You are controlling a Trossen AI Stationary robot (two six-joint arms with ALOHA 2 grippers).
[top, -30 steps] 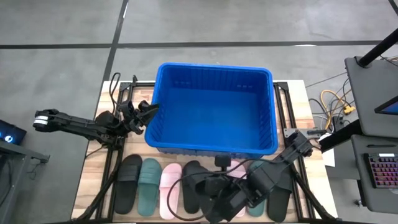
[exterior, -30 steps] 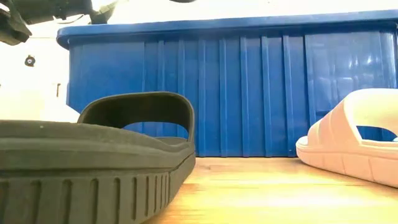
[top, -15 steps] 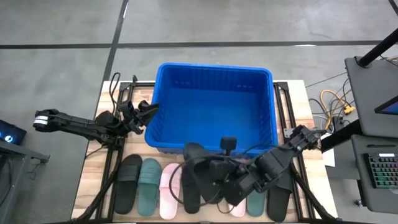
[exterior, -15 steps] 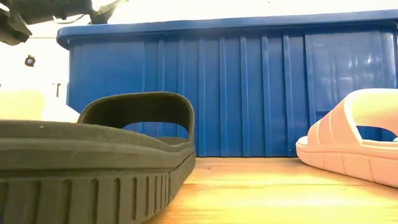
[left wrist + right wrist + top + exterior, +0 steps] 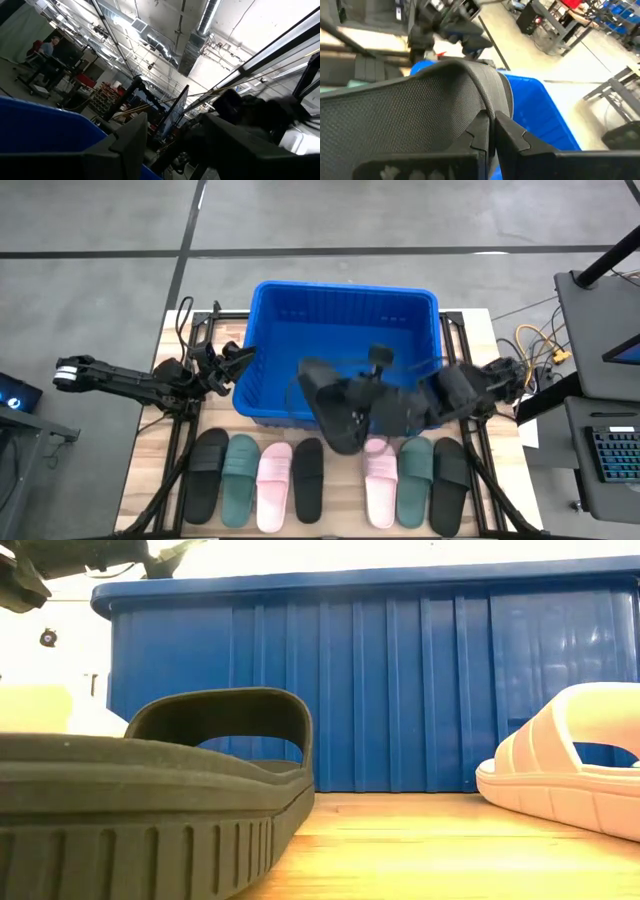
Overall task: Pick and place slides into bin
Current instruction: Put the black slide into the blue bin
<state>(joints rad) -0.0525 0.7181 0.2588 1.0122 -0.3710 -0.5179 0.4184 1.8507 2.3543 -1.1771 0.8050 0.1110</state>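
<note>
Slide (image 5: pixel 335 415), black, hangs over the bin's (image 5: pixel 262 310) near wall, clamped in the right claw (image 5: pixel 372 406) — carry it further inward before letting go; left claw (image 5: pixel 232 363) waits open beside the bin.

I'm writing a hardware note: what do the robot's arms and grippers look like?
Both arms are dark, jointed and slim. The left arm has a pale band near its outer end, and black cables trail by its gripper. The right gripper has flat, angular dark fingers.

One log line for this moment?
right claw: shut on black slide, over blue bin front edge | left claw: open, beside bin | seven slides on table
</note>
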